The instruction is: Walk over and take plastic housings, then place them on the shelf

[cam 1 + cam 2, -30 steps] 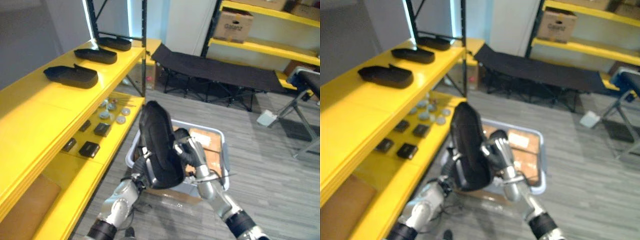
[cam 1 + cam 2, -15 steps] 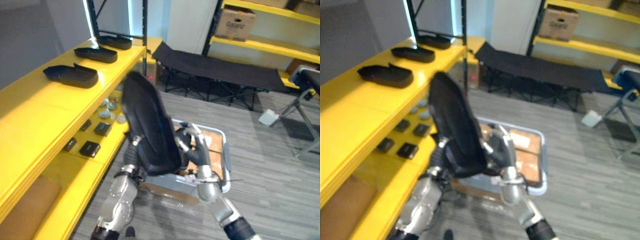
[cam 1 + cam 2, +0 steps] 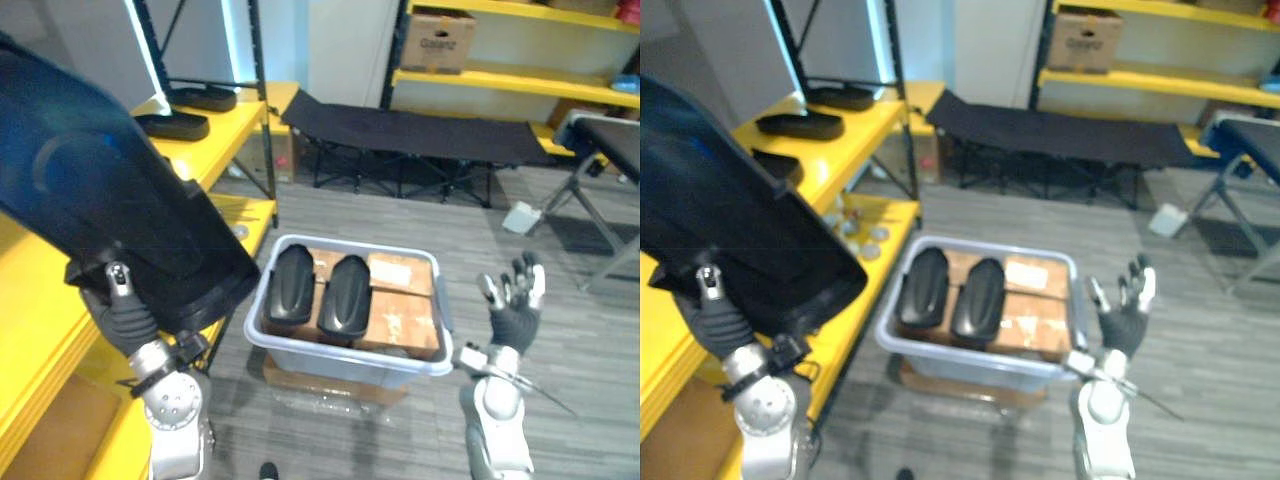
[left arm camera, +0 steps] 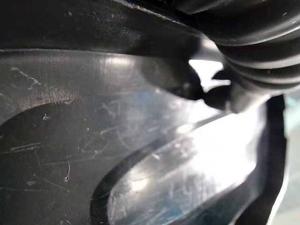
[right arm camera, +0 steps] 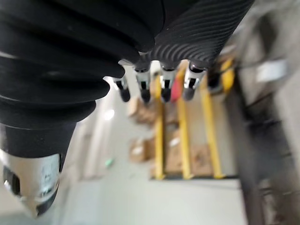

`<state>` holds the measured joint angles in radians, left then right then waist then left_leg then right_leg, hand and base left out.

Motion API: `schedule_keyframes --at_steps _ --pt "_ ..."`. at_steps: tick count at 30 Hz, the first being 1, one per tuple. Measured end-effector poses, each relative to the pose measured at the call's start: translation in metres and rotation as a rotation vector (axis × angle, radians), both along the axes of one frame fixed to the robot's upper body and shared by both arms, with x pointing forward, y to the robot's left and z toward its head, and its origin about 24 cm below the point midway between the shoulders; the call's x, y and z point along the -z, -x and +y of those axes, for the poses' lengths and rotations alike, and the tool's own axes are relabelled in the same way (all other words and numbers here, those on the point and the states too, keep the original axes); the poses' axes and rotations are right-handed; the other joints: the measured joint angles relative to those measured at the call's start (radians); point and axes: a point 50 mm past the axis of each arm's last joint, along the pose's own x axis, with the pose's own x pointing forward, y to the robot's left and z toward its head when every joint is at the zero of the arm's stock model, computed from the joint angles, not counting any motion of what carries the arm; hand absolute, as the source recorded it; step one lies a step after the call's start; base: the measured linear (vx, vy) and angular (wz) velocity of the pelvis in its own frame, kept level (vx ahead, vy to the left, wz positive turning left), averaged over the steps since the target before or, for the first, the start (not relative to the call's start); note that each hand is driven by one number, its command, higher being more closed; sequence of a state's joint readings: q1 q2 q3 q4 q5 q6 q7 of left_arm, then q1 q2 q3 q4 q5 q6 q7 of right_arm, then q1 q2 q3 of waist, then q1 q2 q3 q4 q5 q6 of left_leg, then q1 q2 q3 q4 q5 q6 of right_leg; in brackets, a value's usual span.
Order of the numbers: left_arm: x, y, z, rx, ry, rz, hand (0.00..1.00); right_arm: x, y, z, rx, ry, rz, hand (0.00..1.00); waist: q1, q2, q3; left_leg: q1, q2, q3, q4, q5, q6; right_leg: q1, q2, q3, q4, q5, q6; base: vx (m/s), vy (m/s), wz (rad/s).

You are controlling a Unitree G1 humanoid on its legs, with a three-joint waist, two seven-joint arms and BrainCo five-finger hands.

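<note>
Plastic housing (image 3: 110,200), clamped at its lower edge by left hand (image 3: 125,312), is held over yellow shelf (image 3: 30,320), long axis sloping down toward bin (image 3: 340,355). Left wrist view adds its scratched gloss. Right hand (image 3: 515,315) is splayed and empty.

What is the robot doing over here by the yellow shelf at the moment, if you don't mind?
The robot's left hand grips a large black plastic housing, held up high beside the yellow shelf and not yet set down. Its right hand is open and empty, raised to the right of the grey bin on the floor. Two waiting housings lie side by side in that bin next to cardboard boxes, and placed housings sit on the shelf's top board.
</note>
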<state>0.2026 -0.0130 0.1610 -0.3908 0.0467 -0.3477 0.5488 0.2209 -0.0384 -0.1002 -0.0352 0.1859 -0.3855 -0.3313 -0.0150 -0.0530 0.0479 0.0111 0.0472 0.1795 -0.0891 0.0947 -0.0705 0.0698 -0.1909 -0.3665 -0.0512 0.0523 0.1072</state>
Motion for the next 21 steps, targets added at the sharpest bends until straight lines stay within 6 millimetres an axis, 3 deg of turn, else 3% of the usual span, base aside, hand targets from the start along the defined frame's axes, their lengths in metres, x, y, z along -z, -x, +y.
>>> schedule_keyframes --at_steps 6,12,17,19,21 --pt "0.01 0.017 0.019 -0.125 0.02 0.049 1.0 0.031 0.004 0.004 -0.181 -0.074 0.12 0.0 0.01 0.018 -0.006 -0.018 0.002 -0.012 0.001 0.0 -0.001 0.001 0.004 -0.024 -0.013 0.005 0.005 0.06 -0.012 0.09" --pt "0.015 0.036 0.039 -0.284 0.021 0.075 1.0 0.038 -0.016 0.039 -0.4 -0.097 0.161 0.0 0.072 0.019 -0.008 -0.047 -0.018 -0.112 0.002 0.005 -0.001 0.037 -0.001 -0.137 -0.015 0.009 0.015 0.04 0.003 0.46" --pt "0.01 0.063 0.058 -0.439 -0.001 0.055 1.0 0.03 -0.037 0.069 -0.52 -0.079 0.13 0.0 0.137 0.013 -0.009 -0.069 -0.061 -0.217 0.0 0.015 0.015 0.083 -0.032 -0.262 0.004 -0.014 0.038 0.01 0.043 0.64" --pt "0.007 0.069 0.061 -0.463 -0.015 0.049 1.0 0.028 -0.042 0.073 -0.522 -0.045 0.135 0.0 0.157 0.011 -0.009 -0.075 -0.072 -0.247 0.0 0.018 0.019 0.09 -0.04 -0.29 0.018 -0.025 0.035 -0.02 0.064 0.62" --pt "0.005 0.078 0.065 -0.495 -0.03 0.031 1.0 0.024 -0.048 0.078 -0.522 -0.003 0.131 0.0 0.188 0.006 -0.008 -0.083 -0.082 -0.289 0.0 0.02 0.021 0.094 -0.047 -0.307 0.048 -0.044 0.007 -0.03 0.062 0.54"
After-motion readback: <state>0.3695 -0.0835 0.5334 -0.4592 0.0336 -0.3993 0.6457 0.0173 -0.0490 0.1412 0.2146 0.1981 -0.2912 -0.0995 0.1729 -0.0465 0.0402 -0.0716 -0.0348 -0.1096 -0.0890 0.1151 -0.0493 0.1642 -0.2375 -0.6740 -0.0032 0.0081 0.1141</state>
